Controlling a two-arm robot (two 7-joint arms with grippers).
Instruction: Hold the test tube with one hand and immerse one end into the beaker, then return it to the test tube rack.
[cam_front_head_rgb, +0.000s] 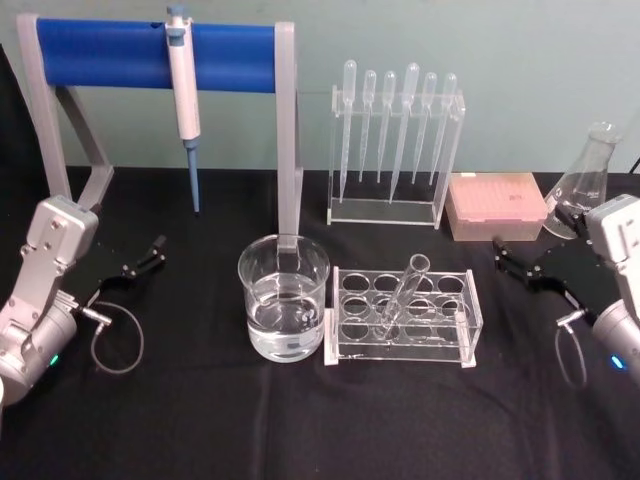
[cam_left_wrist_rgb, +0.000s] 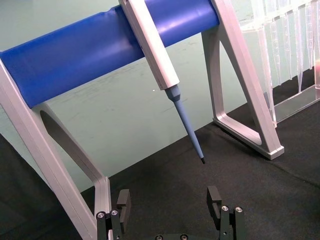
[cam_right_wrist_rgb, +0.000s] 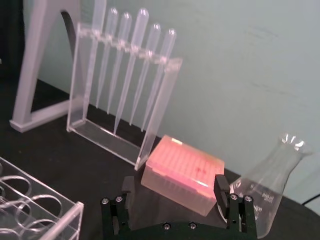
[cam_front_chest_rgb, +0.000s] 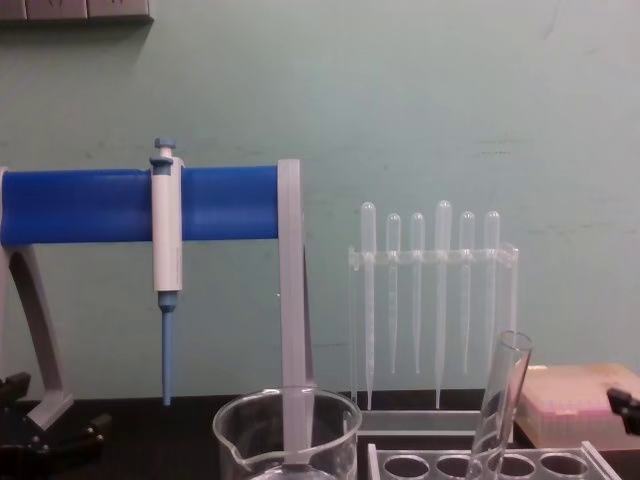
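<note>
One test tube (cam_front_head_rgb: 403, 294) in rack (cam_front_head_rgb: 471, 338) | one beaker (cam_front_head_rgb: 284, 300) | six pipettes (cam_front_head_rgb: 411, 120)

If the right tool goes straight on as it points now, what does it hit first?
Probably the pink tip box, dead ahead of the open right tool in its wrist view; the flask sits beside that line.

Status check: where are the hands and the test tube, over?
Left hand open, parked far left. Right hand open, parked far right. Test tube leaning in rack, ungrasped. Beaker beside rack on its left, nothing between.
</note>
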